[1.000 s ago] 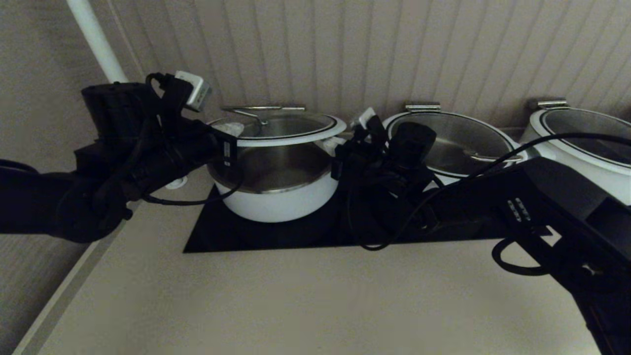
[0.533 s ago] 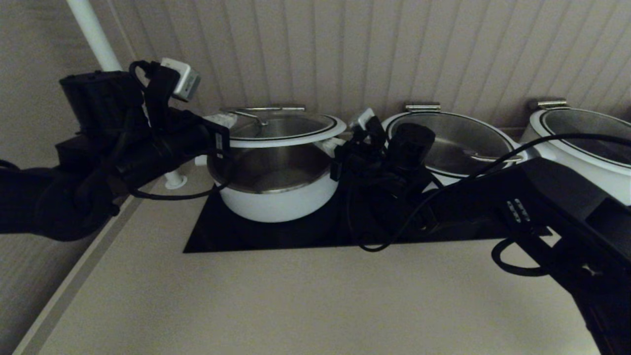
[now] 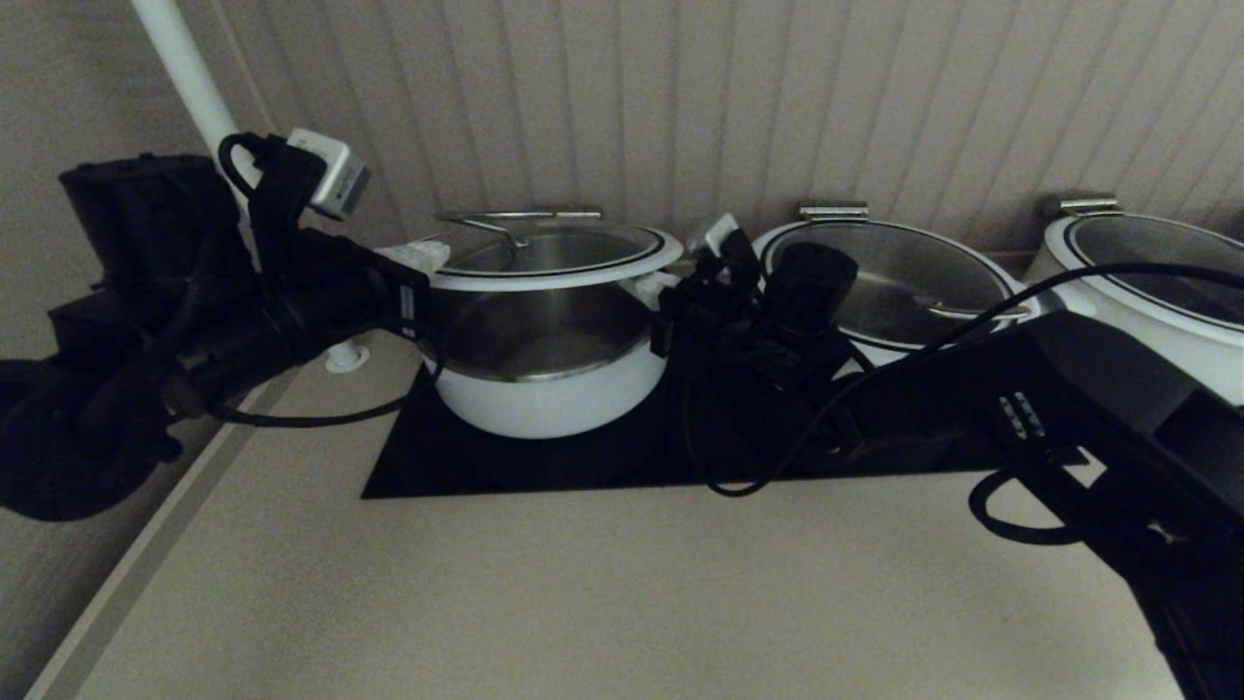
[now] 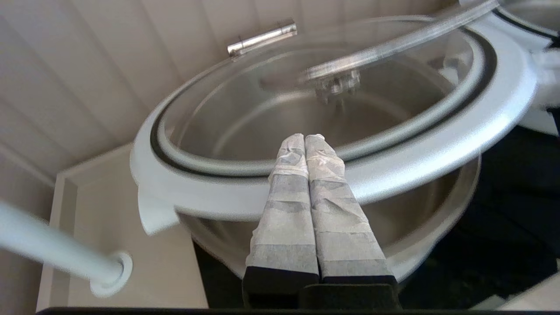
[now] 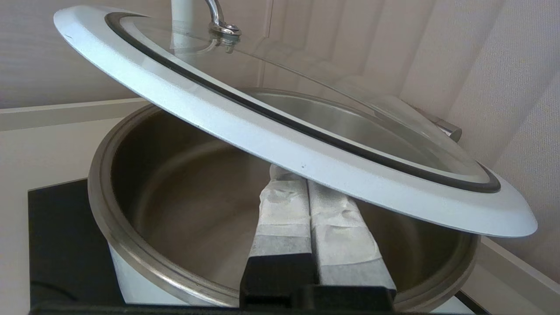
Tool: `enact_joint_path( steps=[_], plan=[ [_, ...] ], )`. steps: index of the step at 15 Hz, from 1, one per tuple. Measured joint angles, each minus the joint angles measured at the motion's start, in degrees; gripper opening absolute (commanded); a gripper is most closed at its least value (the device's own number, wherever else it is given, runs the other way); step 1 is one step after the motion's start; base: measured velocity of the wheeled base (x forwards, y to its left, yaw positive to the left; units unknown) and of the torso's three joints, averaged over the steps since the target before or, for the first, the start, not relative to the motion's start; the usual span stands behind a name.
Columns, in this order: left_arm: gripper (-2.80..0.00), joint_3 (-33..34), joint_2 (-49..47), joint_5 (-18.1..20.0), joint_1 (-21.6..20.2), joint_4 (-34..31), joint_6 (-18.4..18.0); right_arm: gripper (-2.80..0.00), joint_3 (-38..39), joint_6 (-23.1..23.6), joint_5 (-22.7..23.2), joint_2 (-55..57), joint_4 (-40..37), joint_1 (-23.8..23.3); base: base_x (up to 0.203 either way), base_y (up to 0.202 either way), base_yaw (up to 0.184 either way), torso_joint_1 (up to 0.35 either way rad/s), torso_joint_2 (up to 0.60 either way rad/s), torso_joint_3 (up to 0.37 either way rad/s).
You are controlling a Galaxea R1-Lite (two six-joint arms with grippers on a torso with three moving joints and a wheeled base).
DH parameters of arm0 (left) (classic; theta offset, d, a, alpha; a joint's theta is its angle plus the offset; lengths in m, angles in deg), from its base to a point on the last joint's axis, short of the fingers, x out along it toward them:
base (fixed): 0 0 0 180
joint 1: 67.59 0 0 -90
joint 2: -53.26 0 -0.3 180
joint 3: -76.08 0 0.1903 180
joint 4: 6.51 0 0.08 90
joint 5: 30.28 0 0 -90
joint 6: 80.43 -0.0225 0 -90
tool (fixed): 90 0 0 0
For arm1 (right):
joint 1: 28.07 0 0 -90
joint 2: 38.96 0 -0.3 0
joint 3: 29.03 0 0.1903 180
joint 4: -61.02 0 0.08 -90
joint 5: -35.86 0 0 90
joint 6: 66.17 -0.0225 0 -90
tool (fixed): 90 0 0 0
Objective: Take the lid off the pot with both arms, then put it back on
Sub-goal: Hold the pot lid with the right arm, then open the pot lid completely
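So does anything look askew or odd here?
Yes: the lid sits tilted above the pot, not seated on its rim. In the right wrist view one edge is high and the other dips low. The left gripper lies over its rim, the right gripper under it, both shut. Nothing looks spilled or damaged.

**No readable text**

Nothing legible shows in any view. The left arm carries a small pale label near its wrist, and the right arm shows a few pale marks on its casing, but neither can be read. The pot and the lid bear no visible lettering.
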Motion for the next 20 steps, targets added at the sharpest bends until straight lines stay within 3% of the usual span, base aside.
enact_joint_path(
  steps=[11,20],
  plan=[
    [-2.8,11.88,8.6,-0.11,0.12,0.0,0.0,-2.8,-0.27,-0.01,0.0,-0.09,0.02,-0.06,0.0,0.0,0.0,0.0,0.0,0.0],
    [-2.8,15.64,9.52,-0.09,0.28,0.64,-0.87,-2.8,-0.44,-0.01,-0.01,-0.24,0.02,-0.12,0.0,0.0,0.0,0.0,0.0,0.0]
  ],
)
